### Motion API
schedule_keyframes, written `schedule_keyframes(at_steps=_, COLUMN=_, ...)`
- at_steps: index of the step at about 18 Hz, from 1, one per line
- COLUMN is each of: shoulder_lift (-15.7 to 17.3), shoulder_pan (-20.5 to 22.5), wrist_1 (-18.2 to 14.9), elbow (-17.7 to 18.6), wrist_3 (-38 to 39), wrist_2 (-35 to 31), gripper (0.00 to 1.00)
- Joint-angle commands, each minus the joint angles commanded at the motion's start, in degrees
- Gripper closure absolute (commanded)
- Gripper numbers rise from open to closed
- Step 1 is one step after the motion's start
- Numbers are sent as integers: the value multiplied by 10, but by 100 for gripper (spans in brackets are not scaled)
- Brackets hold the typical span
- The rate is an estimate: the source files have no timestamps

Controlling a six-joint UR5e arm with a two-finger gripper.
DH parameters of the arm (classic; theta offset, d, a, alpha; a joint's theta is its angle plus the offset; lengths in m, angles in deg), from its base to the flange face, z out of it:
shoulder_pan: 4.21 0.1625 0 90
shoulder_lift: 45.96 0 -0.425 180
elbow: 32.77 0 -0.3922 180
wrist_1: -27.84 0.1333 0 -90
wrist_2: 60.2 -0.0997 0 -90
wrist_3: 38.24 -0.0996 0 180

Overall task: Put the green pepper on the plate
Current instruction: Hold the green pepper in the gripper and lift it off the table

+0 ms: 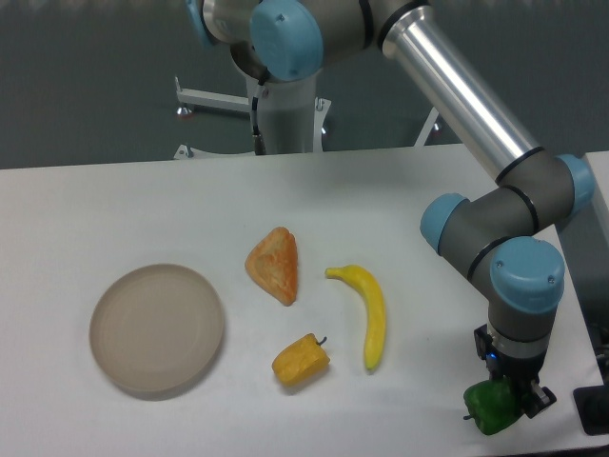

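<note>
The green pepper is a small glossy dark-green lump above the front right of the table, near the front edge. My gripper holds it above the table at a slight tilt, with the fingers on either side of the pepper and closed against it. The fingertips are mostly hidden behind the pepper and the wrist. The plate, round, beige and shallow, lies at the front left of the table, far from the gripper, with nothing on it.
A yellow-orange pepper, a banana and an orange pastry-like wedge lie between the plate and the gripper. The arm's links hang over the right side. A dark object sits at the right edge.
</note>
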Motion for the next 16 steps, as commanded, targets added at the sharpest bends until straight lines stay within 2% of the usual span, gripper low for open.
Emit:
schedule_keyframes(at_steps=11, shoulder_lift=10, shoulder_pan=-2, wrist_1=-3, elbow=11, wrist_3=11, wrist_2=-1, gripper=63)
schedule_keyframes(at_steps=13, shoulder_lift=19, shoulder_pan=-4, wrist_1=-6, elbow=25, wrist_3=12, wrist_2=-2, gripper=63)
schedule_keyframes(at_steps=16, shoulder_lift=47, shoulder_pan=-8, wrist_1=-7, elbow=65, wrist_3=25, wrist_2=4, gripper=63)
